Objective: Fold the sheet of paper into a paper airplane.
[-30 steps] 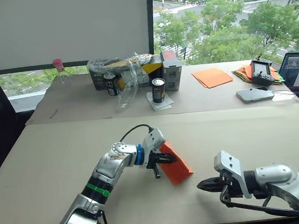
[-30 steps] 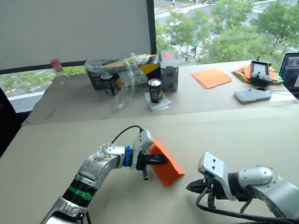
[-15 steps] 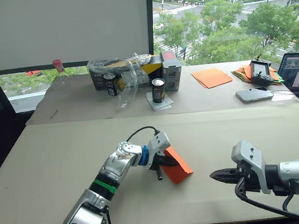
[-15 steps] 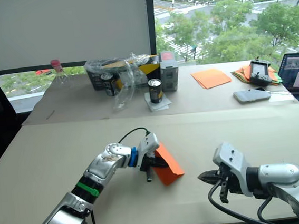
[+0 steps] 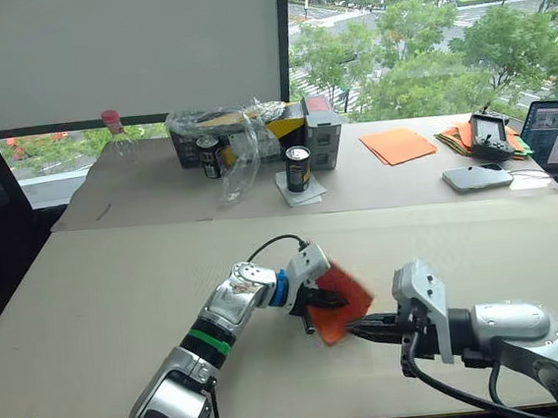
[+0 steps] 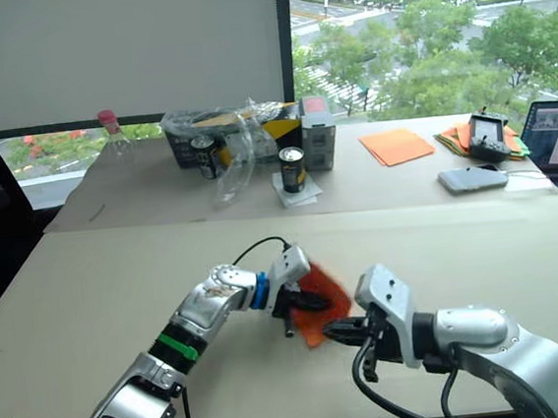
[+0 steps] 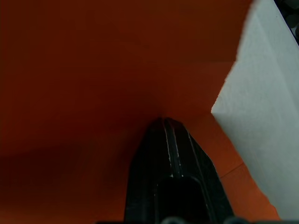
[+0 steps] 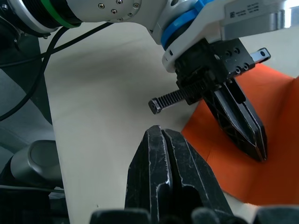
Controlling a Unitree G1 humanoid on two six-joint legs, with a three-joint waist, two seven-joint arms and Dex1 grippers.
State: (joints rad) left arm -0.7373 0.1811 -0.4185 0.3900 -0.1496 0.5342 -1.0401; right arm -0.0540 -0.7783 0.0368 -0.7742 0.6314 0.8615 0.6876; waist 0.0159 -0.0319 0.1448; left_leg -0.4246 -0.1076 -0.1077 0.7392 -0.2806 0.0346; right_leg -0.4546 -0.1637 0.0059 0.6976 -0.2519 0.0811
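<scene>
I see my left tool's shut fingers against the orange sheet of paper (image 5: 344, 300), which rests on the near surface (image 5: 100, 295). My right tool (image 5: 355, 331), fingers pressed together, sits at the paper's 5 o'clock edge, tips a little clear of it.

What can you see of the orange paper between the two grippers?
The paper is thin, bright orange and folded, with layered edges. The left gripper is shut, fingers against its face, and the paper rests tilted on the table, lower edge at the surface. The right gripper, shut, has its tips near the lower edge.
</scene>
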